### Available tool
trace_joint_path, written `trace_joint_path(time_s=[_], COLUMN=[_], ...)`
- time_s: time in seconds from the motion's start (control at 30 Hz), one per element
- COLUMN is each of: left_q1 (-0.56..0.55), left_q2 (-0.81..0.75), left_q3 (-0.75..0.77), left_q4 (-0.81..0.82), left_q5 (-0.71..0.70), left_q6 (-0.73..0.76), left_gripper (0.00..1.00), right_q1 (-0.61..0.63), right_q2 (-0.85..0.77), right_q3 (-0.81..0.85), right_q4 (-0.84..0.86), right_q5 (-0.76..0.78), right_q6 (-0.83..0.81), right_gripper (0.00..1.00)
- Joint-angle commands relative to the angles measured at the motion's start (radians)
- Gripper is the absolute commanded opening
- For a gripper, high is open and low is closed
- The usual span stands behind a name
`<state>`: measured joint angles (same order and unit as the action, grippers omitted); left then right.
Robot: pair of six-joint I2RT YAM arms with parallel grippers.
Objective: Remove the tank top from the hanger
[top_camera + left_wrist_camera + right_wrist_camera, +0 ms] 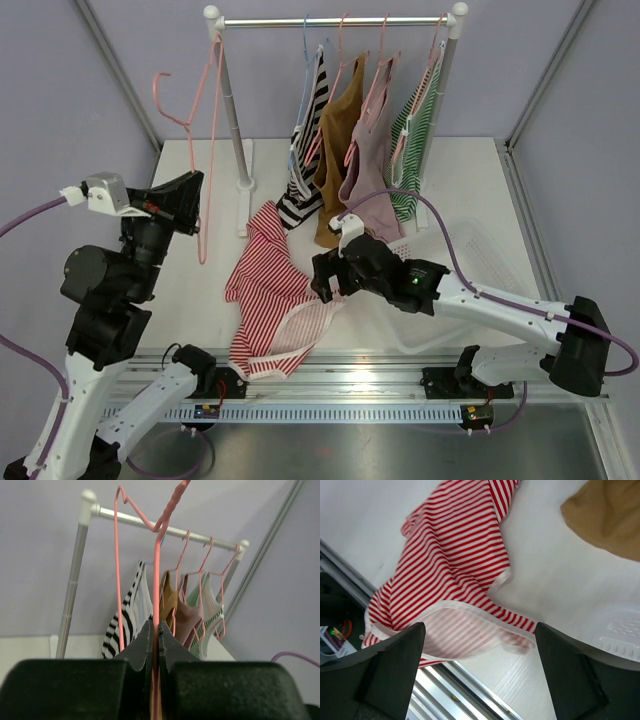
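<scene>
Top view: the raised left arm's left gripper (195, 190) meets the bare pink hanger (211, 140). The low right arm sets its right gripper (320, 284) over the red-striped tank top (265, 295), which lies on the table (190, 290).
Left wrist: fingers (142, 642) pinch the hanger wire.
Right wrist: fingers (385, 675) are spread wide above the top.

Bright, even light; shadows soft. Blur at left gripper (156, 626) and the hanger (157, 570) in it, close to lens. Below right gripper (479, 626), tank top (455, 565) reads sharp.

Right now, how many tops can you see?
5. Four hang on the rail: black-striped, brown, pink, green-striped. A red-striped one lies on the table. Others may hide behind.
</scene>
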<state>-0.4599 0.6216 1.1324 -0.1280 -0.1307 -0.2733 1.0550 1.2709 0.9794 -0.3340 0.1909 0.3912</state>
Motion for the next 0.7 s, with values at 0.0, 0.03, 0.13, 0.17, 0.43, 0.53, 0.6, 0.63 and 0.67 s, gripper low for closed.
trace_joint_path(time_s=[0.0,0.03,0.13,0.17,0.43,0.53,0.6,0.63,0.67], left_q1=[-0.002,-0.002,-0.002,-0.002,0.007,0.049,0.082,0.095,0.102], left_q2=[0.029,0.039,0.127,0.192,0.525,0.671,0.728,0.795,0.826], left_q3=[0.012,0.023,0.119,0.151,0.530,0.628,0.691,0.746,0.785], left_q4=[-0.217,-0.240,-0.320,-0.338,-0.424,-0.446,-0.414,-0.407,-0.404], left_q5=[-0.043,-0.052,-0.035,-0.041,-0.119,-0.072,-0.041,0.020,0.049], left_q6=[-0.070,-0.082,-0.093,-0.096,-0.087,-0.116,-0.136,-0.150,-0.149], left_gripper=[0.00,0.00,0.00,0.00,0.00,0.00,0.00,0.00,0.00], right_q1=[0.013,0.013,0.013,0.013,0.013,0.013,0.013,0.013,0.013], right_q2=[-0.076,-0.093,-0.165,-0.200,-0.349,-0.396,-0.433,-0.455,-0.464], right_q3=[0.005,0.001,-0.014,-0.019,-0.105,-0.123,-0.134,-0.149,-0.159], right_q4=[0.095,0.089,0.093,0.099,0.170,0.145,0.142,0.147,0.153], right_q5=[-0.034,-0.034,-0.051,-0.060,-0.211,-0.199,-0.203,-0.212,-0.217], right_q6=[0.008,0.009,0.023,0.029,0.029,0.035,0.037,0.035,0.035], right_gripper=[0.99,0.99,0.99,1.00,0.99,0.99,0.99,0.99,0.99])
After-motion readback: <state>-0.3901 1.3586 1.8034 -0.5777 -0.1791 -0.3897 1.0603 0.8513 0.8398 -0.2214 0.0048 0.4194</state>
